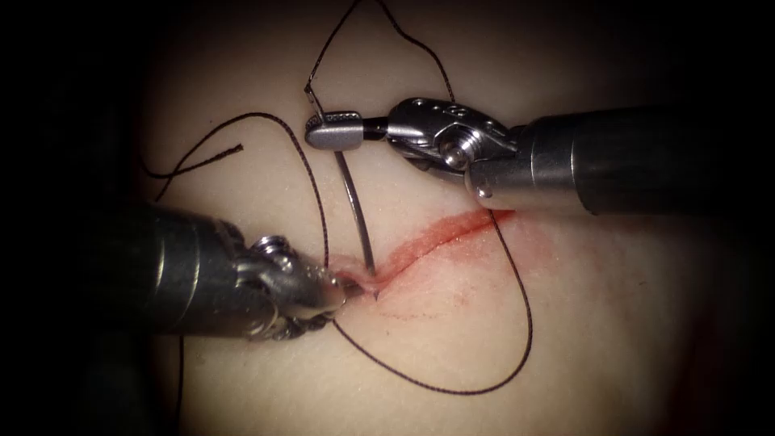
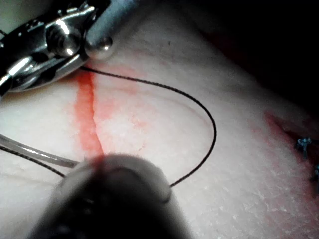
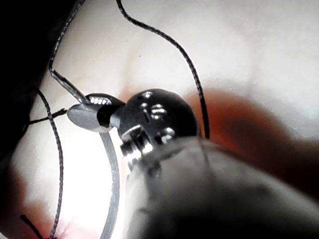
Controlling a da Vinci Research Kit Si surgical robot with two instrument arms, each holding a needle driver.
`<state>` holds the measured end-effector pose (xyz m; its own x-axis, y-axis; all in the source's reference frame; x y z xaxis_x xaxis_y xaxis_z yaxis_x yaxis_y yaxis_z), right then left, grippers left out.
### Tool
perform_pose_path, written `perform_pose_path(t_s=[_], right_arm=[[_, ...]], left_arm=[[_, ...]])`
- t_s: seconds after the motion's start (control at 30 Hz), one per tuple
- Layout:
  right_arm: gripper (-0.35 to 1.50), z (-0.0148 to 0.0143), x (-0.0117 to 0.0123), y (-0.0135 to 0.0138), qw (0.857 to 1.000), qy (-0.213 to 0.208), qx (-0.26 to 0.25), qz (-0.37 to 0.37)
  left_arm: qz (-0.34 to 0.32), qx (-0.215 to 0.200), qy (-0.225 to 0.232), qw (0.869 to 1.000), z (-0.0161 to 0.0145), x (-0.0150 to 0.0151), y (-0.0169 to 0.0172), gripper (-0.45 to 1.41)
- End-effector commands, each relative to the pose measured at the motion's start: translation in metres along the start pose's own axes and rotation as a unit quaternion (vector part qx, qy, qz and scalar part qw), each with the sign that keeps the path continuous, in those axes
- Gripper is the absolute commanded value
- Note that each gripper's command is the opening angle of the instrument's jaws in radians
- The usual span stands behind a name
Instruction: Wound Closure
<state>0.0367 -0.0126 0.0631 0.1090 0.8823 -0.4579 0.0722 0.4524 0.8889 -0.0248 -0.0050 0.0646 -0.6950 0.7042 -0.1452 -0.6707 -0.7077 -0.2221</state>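
Observation:
My right tool's jaws [image 1: 331, 129] are shut on the curved needle [image 1: 355, 210] close to its thread end, above the cut [image 1: 452, 230]. The needle arcs down from there and its tip stands in the tissue at the cut's left end. My left tool's jaws [image 1: 339, 292] come in from the left and are shut on the tissue lip beside the needle tip. Dark thread [image 1: 517, 323] runs from the needle's tail and makes a wide loop right of the needle. In the right wrist view the jaws [image 3: 89, 112] clamp the needle [image 3: 113, 179].
A free thread end [image 1: 238, 148] lies on the tissue at the upper left. Red fluid stains the cut [image 2: 87, 119]. In the left wrist view the right tool [image 2: 55, 40] sits beyond the cut, thread [image 2: 209, 119] curves over the tissue, and blue stitch ends [image 2: 303, 145] show.

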Motion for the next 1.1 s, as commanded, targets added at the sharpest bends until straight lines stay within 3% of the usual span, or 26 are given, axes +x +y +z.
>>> perform_pose_path(t_s=[0.03, 0.93, 1.1], right_arm=[[-0.35, 0.0009, 0.0001, 0.0003, 1.000, 0.000, 0.001, 0.000], [-0.35, 0.0007, 0.0008, 0.0004, 1.000, 0.005, -0.007, 0.014], [-0.35, 0.0007, 0.0000, 0.0003, 1.000, 0.004, -0.010, 0.014]], left_arm=[[0.000, 0.000, 0.000, 1.000, 0.0007, 0.0001, 0.0003, -0.45], [-0.005, 0.002, 0.000, 1.000, 0.0005, 0.0002, 0.0008, -0.45], [-0.011, 0.002, 0.000, 1.000, 0.0006, 0.0003, 0.0006, -0.45]])
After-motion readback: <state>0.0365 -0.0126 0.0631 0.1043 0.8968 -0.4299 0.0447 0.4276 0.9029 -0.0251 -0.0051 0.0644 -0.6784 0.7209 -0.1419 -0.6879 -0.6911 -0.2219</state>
